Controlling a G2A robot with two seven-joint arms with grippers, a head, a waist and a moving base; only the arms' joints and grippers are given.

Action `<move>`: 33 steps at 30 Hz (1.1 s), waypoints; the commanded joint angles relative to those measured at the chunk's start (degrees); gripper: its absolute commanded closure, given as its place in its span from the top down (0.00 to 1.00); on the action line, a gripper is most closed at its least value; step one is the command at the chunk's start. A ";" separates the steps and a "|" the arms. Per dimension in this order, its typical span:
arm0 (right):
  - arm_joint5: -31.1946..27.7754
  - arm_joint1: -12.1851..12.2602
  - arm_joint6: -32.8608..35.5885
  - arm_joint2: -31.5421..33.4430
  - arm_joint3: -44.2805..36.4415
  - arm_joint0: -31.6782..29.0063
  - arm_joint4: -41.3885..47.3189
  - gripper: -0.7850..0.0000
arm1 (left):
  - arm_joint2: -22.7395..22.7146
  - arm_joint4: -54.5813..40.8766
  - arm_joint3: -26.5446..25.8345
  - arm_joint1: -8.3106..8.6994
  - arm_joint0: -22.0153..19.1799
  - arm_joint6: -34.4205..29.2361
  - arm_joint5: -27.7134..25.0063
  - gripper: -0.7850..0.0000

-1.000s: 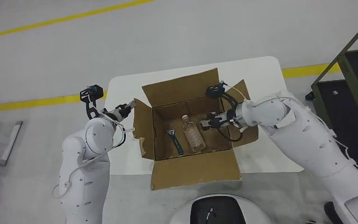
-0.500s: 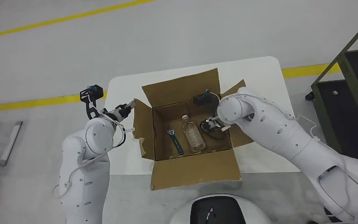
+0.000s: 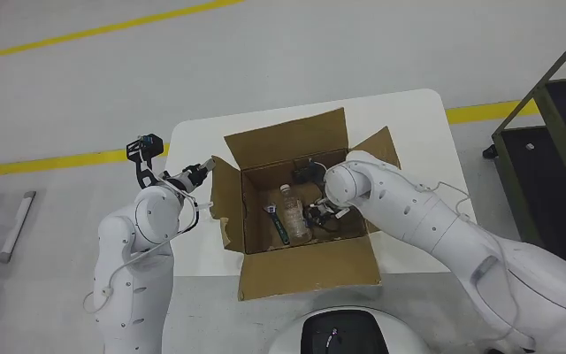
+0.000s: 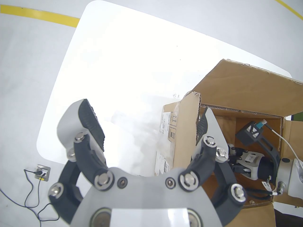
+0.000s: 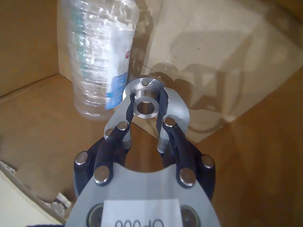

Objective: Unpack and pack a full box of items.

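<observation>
An open cardboard box [image 3: 305, 265] stands on the white table [image 3: 407, 115]. On its floor lie a clear plastic bottle [image 3: 292, 212] and a green-handled wrench [image 3: 277, 221] side by side. My right gripper [image 3: 317, 211] is down inside the box beside the bottle. In the right wrist view it [image 5: 146, 105] is shut on a small flanged metal bushing [image 5: 144, 96], low over the cardboard floor, with the bottle [image 5: 99, 48] just beyond it. My left gripper [image 4: 146, 116] is open and holds nothing, hanging over the table outside the box's left flap [image 4: 187, 128].
All the box flaps [image 3: 283, 137] stand outward; the front one lies toward me. A dark green metal rack [image 3: 531, 133] stands off the table's right side. Bare tabletop lies behind and to the right of the box.
My right arm has swung from the box's right flap down into the box toward its middle. The bottle has shifted a little toward the wrench. The left arm has kept still.
</observation>
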 commanded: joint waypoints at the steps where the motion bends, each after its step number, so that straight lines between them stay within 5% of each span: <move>1: -0.75 -0.66 -0.53 -0.36 0.89 0.25 -0.02 0.00 | 0.00 0.00 0.00 0.00 0.00 0.00 0.00 1.00; 4: -1.44 -1.77 -1.20 -1.04 2.43 0.41 -0.15 0.00 | 0.00 0.00 0.00 0.00 0.00 0.00 0.00 1.00; 5: -1.47 -2.13 -1.43 -1.26 2.85 0.57 -0.39 0.06 | 0.00 0.00 0.00 0.00 0.00 0.00 0.00 1.00; 7: -2.03 -2.73 -2.14 -1.35 3.59 0.67 -0.26 0.34 | 0.00 0.00 0.00 0.00 0.00 0.00 0.00 1.00; 12: -2.83 -3.63 -2.34 -1.25 4.95 1.11 -0.78 0.50 | 0.00 0.00 0.00 0.00 0.00 0.00 0.00 1.00; 14: -3.20 -3.76 -1.99 -0.92 5.01 1.18 -0.74 1.00 | 0.00 0.00 0.00 0.00 0.00 0.00 0.00 1.00; 22: -6.17 -1.28 -2.61 5.98 -1.78 1.72 0.83 1.00 | 0.00 0.00 0.00 0.00 0.00 0.00 0.00 1.00; 23: -6.58 -0.30 -2.97 7.79 -3.83 1.39 0.26 0.85 | 0.00 0.00 0.00 0.00 0.00 0.00 0.00 1.00; 24: -6.49 0.81 -3.79 9.87 -6.48 0.98 -0.99 0.44 | 0.00 0.00 0.00 0.00 0.00 0.00 0.00 1.00; 25: -6.30 2.06 -4.60 12.14 -9.59 -0.12 -2.39 0.29 | 0.00 0.00 0.00 0.00 0.00 0.00 0.00 1.00; 26: -6.22 3.43 -5.62 14.94 -13.69 -1.37 -4.10 0.00 | 0.00 0.00 0.00 0.00 0.00 0.00 0.00 1.00; 33: -2.44 12.09 -9.19 36.34 -50.01 -22.26 -25.21 0.00 | 0.00 0.00 0.00 0.00 0.00 0.00 0.00 1.00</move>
